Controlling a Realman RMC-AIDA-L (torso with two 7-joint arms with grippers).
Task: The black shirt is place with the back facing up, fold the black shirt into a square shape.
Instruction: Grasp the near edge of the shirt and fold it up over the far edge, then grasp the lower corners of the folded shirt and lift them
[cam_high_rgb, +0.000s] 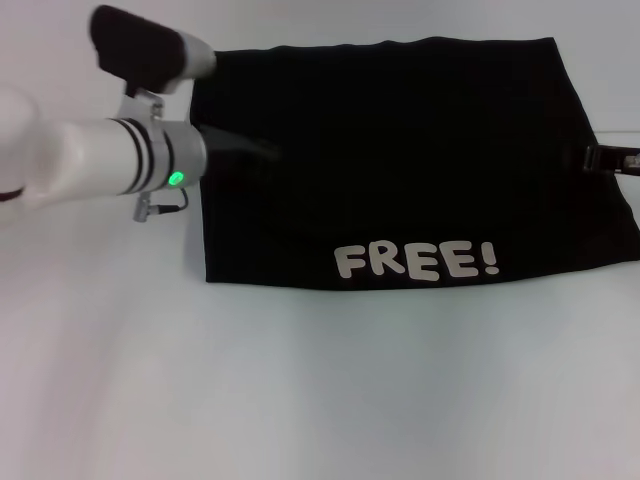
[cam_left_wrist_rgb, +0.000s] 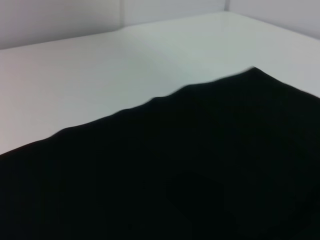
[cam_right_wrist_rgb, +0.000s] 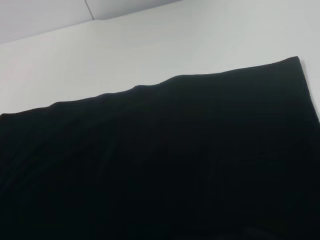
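Black shirt on white table

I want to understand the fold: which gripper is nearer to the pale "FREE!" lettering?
Left, though not by much. The left gripper sits over the black shirt, up-left of the lettering. The right gripper is at the shirt's right edge.

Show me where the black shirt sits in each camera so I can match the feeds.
Head view: the black shirt fills the upper middle, "FREE!" lettering near its front edge.
Left wrist view: it fills the lower right half.
Right wrist view: it covers the lower two thirds.
Shared landmark: the shirt's straight edge against the white table.
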